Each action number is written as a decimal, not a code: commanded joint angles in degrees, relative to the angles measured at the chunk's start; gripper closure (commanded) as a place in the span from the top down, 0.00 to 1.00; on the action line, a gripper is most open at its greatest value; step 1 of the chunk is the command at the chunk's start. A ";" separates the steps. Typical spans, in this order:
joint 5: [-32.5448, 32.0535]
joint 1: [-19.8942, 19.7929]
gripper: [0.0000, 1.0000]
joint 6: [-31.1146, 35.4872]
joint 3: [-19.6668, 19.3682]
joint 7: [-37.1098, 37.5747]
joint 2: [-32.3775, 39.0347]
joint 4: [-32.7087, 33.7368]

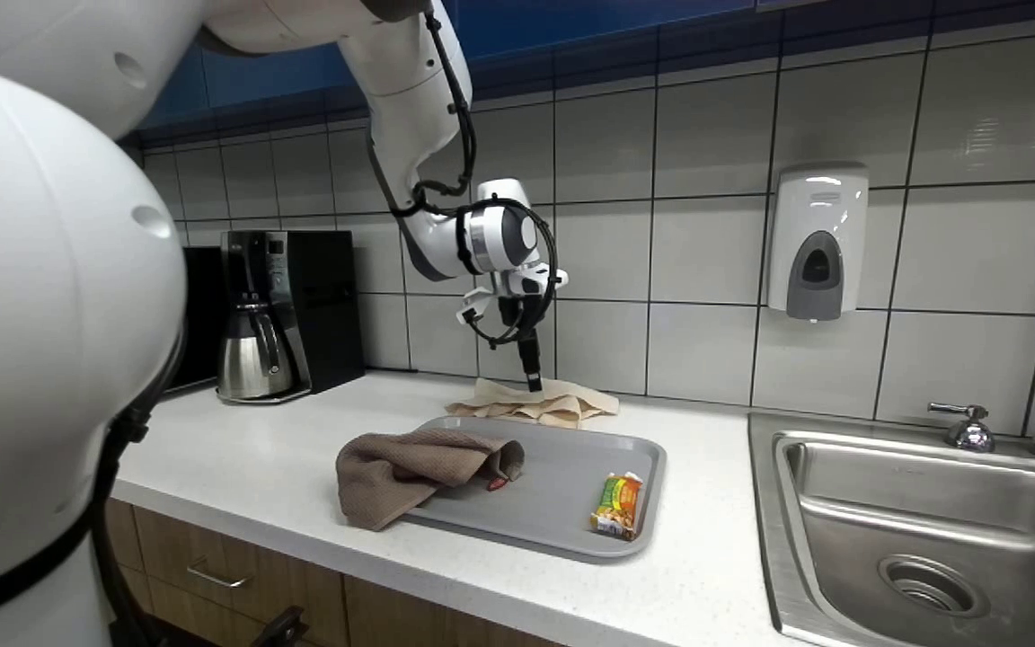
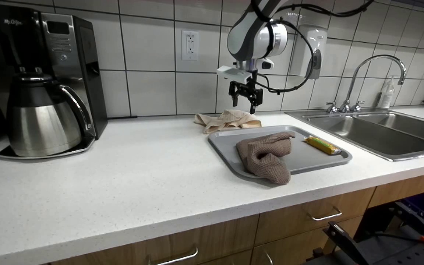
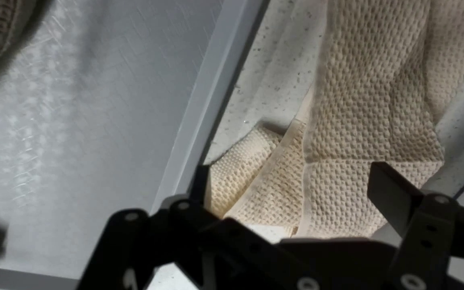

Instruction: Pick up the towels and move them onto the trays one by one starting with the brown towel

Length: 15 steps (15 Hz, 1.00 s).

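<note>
Behind the gray serving tray (image 1: 562, 467), close to the tiled wall (image 1: 603, 252), lies the beige towel (image 3: 357, 121), crumpled on the tabletop (image 2: 142, 176). The brown towel (image 1: 419, 463) is already on the tray, with one part spilling over its edge, so your present step is probably to fetch the beige one. Your fingers (image 3: 395, 197) are spread wide above it and hold nothing; in the wrist view, one of them stands near the tray's rim (image 3: 206, 108). You can expect this cloth to be light, limp and not fragile, and its waffle-like weave should give good friction. However, it has no stiffness of its own, so a pinch on one thin layer may lift only a corner. It is better that you take hold of the raised folds near its middle, where several layers seem to come together. Please mind also that rim, which your finger could catch during the descent.
</note>
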 commanded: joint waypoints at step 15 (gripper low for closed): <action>4.03 0.31 1.00 -4.24 -2.29 1.19 14.44 19.55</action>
